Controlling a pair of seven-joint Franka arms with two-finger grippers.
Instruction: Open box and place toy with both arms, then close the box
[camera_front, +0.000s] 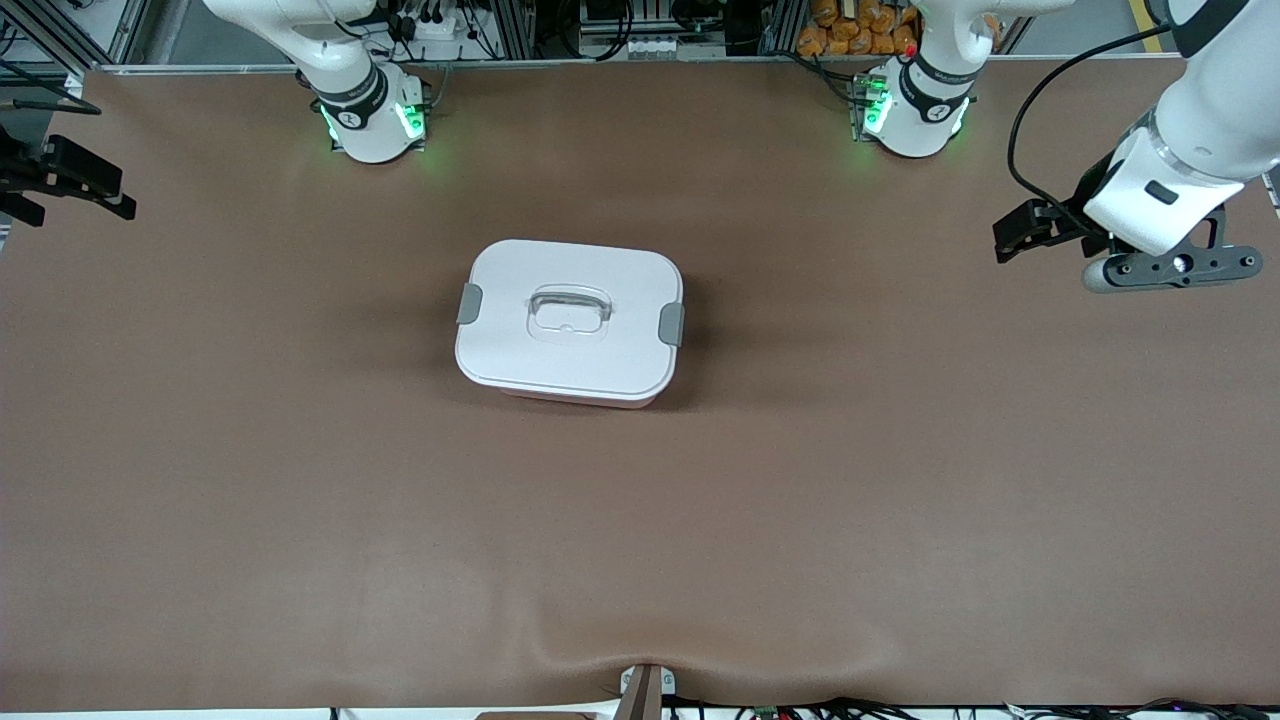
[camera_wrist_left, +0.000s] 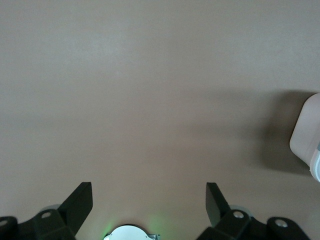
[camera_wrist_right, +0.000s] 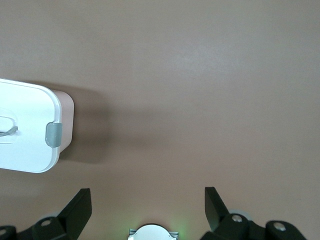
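The box (camera_front: 570, 320) stands shut in the middle of the table, its white lid down and a grey clip (camera_front: 672, 323) at each end. Its handle (camera_front: 568, 312) lies flat in the lid. The toy is out of view. My left gripper (camera_front: 1012, 238) is open and empty, up over the table's edge at the left arm's end; its wrist view (camera_wrist_left: 149, 192) shows bare table and a corner of the box (camera_wrist_left: 305, 137). My right gripper (camera_front: 110, 195) is open and empty over the right arm's end; its wrist view (camera_wrist_right: 147, 197) shows the box (camera_wrist_right: 27, 127) off to one side.
A brown cover (camera_front: 300, 480) spans the table, with a fold at the edge nearest the front camera by a small bracket (camera_front: 645, 690). Both arm bases (camera_front: 375, 120) glow green along the table's farthest edge, with cables and clutter past it.
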